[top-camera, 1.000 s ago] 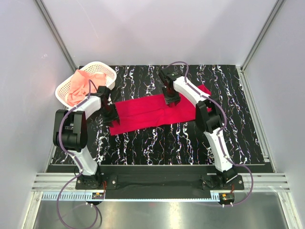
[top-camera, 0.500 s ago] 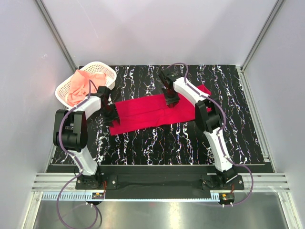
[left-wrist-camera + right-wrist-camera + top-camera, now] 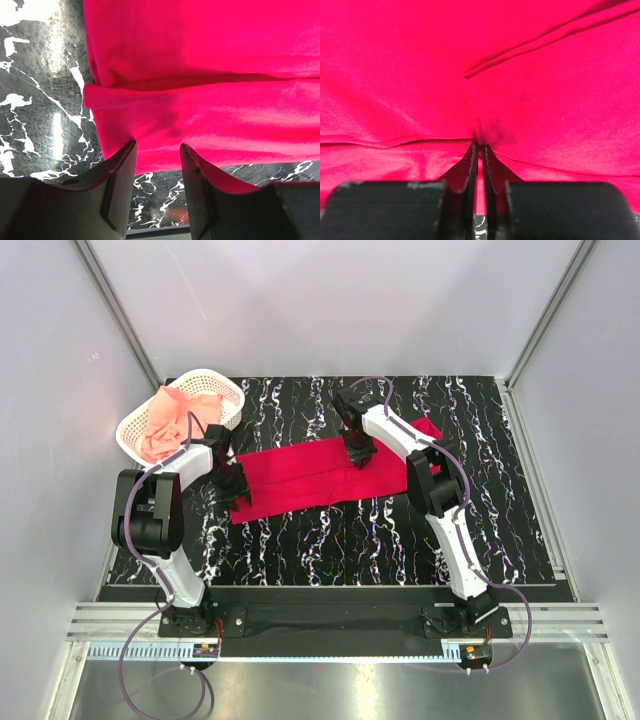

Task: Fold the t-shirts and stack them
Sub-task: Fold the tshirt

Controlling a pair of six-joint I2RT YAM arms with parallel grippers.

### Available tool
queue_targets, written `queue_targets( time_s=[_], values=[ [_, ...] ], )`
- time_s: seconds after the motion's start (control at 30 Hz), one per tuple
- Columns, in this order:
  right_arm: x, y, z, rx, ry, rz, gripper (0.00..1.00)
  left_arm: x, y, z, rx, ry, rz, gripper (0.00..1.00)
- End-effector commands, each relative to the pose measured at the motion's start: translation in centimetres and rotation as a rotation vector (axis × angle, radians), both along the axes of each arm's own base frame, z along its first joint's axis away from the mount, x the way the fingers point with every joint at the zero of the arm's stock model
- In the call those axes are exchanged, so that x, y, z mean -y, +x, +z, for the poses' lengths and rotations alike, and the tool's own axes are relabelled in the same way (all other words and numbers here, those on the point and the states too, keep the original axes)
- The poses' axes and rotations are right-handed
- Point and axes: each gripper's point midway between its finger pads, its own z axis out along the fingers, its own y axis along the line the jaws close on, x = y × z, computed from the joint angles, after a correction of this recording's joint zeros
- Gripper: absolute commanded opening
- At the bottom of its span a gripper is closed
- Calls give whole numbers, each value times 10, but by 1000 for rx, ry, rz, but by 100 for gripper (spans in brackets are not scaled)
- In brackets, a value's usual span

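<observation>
The crimson red t-shirt [image 3: 300, 475] lies on the black marbled table as a long folded strip. My left gripper [image 3: 233, 480] is at the strip's left end, low over it. In the left wrist view it is open [image 3: 157, 150], and the red cloth [image 3: 210, 75] reaches the fingertips. My right gripper [image 3: 359, 452] is midway between the strip's far and near edges, right of the middle. In the right wrist view it is shut [image 3: 480, 146] on a pinch of red cloth [image 3: 420, 75]. The salmon-pink t-shirt [image 3: 165, 425] lies crumpled in the basket.
The white lattice basket [image 3: 207, 374] stands at the table's far left corner, just behind my left arm. Grey walls and metal rails enclose the table [image 3: 400, 540]. The table's near edge shows between the left fingers.
My right wrist has edged slightly down onto the shirt. My left gripper has shifted a little at the left end. The shirt lies much as before.
</observation>
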Motion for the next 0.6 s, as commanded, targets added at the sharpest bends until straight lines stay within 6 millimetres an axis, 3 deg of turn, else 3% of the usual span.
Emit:
queue_targets(
  time_s=[0.0,0.1,0.27,0.37,0.57],
  values=[
    [-2,4,7,28,2,0,5,7,2,10,37,-25,-7,45],
    [-2,3,13,35,7,-7,0,10,2,9,36,-27,-3,46],
    [-1,4,23,47,10,-17,0,10,5,1,22,-21,4,47],
    [1,7,30,63,7,-24,0,8,5,-9,-18,-8,6,42],
    [11,14,45,93,-14,-57,0,-5,-12,-25,-106,62,12,41]
  ],
)
